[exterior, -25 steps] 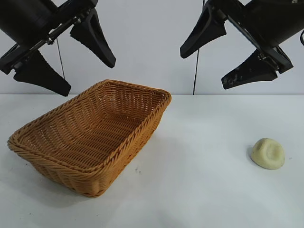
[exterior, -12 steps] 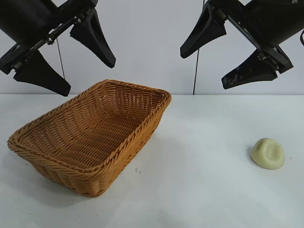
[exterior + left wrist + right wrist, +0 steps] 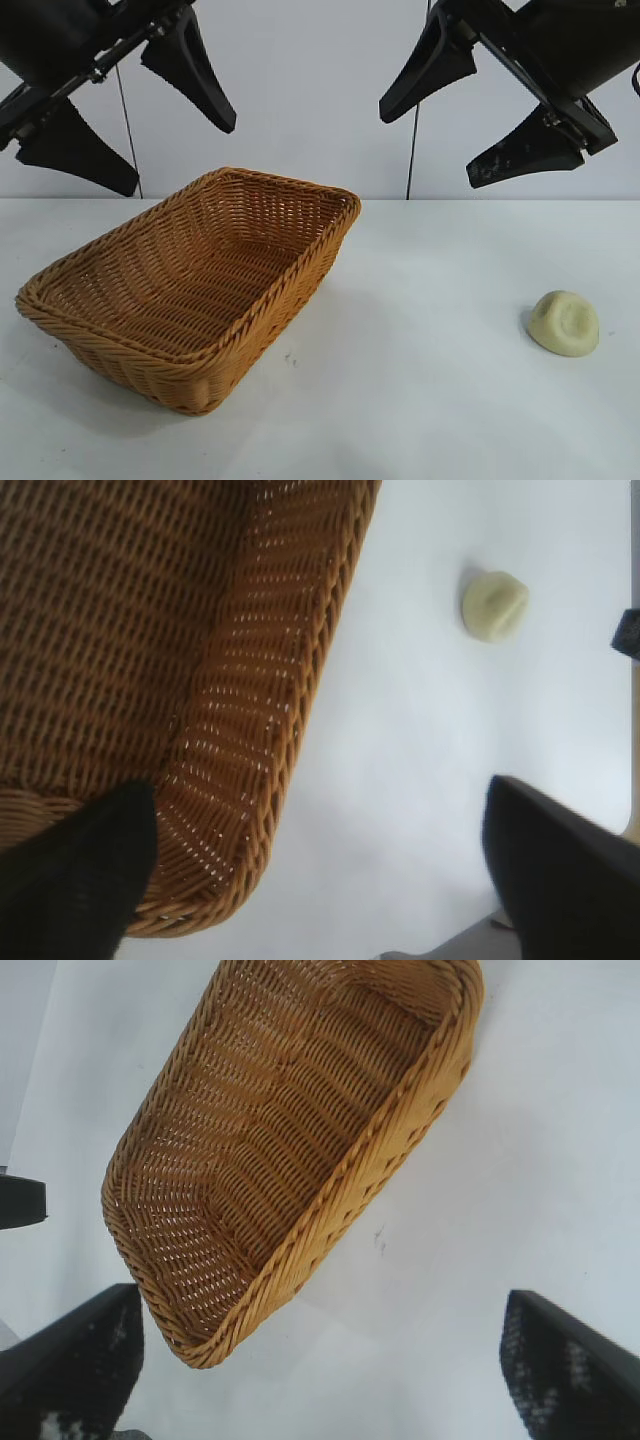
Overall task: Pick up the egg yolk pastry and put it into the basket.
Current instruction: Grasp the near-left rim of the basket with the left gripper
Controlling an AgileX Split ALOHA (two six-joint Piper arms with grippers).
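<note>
The pale yellow egg yolk pastry lies alone on the white table at the right; the left wrist view shows the pastry well away from the basket. The empty orange-brown wicker basket stands at the left, its rim also in the right wrist view. My left gripper hangs open high above the basket's far left side. High above the table's right half, behind and to the left of the pastry, my right gripper is open too. Neither holds anything.
A white table carries only the basket and pastry. A thin dark cable hangs against the pale back wall. Bare table surface lies between basket and pastry.
The left gripper has shifted slightly up and to the left. The right gripper, basket and pastry have not moved.
</note>
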